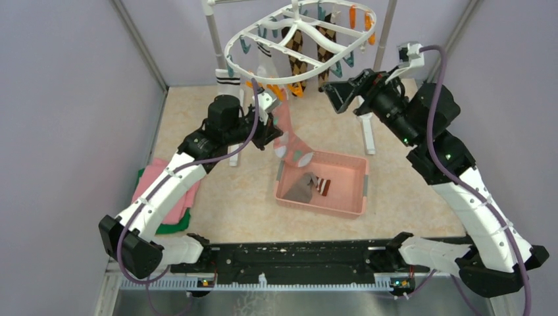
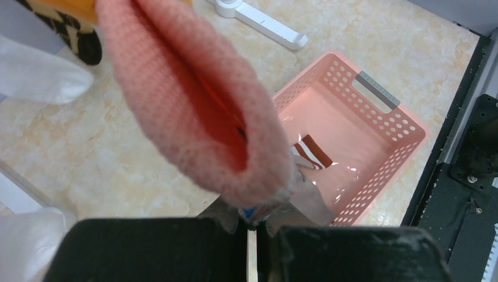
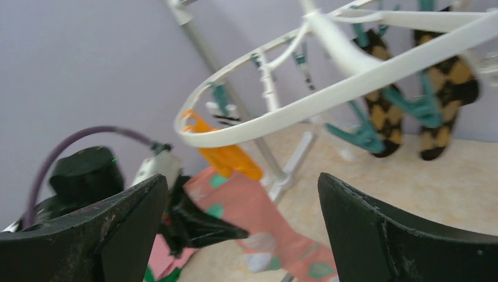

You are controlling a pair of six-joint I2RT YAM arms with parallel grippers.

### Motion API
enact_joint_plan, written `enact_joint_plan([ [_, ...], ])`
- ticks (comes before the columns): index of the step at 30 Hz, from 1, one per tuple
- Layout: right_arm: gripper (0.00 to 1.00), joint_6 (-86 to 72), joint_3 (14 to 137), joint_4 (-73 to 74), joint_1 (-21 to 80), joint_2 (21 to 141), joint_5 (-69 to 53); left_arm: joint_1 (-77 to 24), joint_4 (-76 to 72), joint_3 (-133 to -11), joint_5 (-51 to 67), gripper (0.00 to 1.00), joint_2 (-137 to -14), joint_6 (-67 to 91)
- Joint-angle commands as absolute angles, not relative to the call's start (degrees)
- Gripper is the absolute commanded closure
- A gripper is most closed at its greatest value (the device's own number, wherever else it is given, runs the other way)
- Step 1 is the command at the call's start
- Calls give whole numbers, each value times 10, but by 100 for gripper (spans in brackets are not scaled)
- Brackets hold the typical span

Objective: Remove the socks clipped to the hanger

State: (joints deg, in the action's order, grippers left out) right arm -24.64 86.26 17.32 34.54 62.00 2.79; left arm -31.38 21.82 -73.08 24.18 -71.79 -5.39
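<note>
The white oval hanger (image 1: pixel 299 39) hangs at the back with orange and teal clips. A brown-tan argyle pair (image 1: pixel 299 56) and white black-striped socks (image 1: pixel 228 82) hang from it. My left gripper (image 1: pixel 275 135) is shut on the pink spotted sock (image 1: pixel 289 141), which hangs just below an orange clip (image 1: pixel 279 91); I cannot tell if the clip still holds it. In the left wrist view the sock (image 2: pixel 194 100) fills the frame above my shut gripper (image 2: pixel 252 226). My right gripper (image 1: pixel 342 92) is open and empty beside the ring (image 3: pixel 329 94), as the right wrist view (image 3: pixel 242 181) shows.
A pink basket (image 1: pixel 352 197) on the floor holds a grey-brown sock (image 1: pixel 304 187) with a striped cuff (image 2: pixel 311 154). Folded pink and green cloths (image 1: pixel 168 197) lie at the left. The stand's white feet (image 1: pixel 368 135) rest behind the basket. Purple walls close in on both sides.
</note>
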Motion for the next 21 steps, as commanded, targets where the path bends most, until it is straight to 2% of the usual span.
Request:
enact_joint_plan([
  [1, 1, -247, 889, 178, 400, 641, -32, -318, 184, -748, 238, 100, -719, -61],
  [4, 1, -216, 852, 167, 415, 653, -63, -323, 184, -755, 248, 100, -719, -63],
  [8, 1, -155, 725, 89, 421, 624, -69, -330, 196, -769, 251, 98, -715, -78],
  [11, 1, -115, 626, 9, 434, 600, -65, -331, 206, -773, 258, 84, -714, -77],
  [13, 1, -98, 592, -42, 439, 601, -79, -331, 210, -775, 261, 66, -711, -70],
  [21, 1, -54, 511, -213, 440, 634, -138, -328, 214, -801, 252, 44, -693, -34],
])
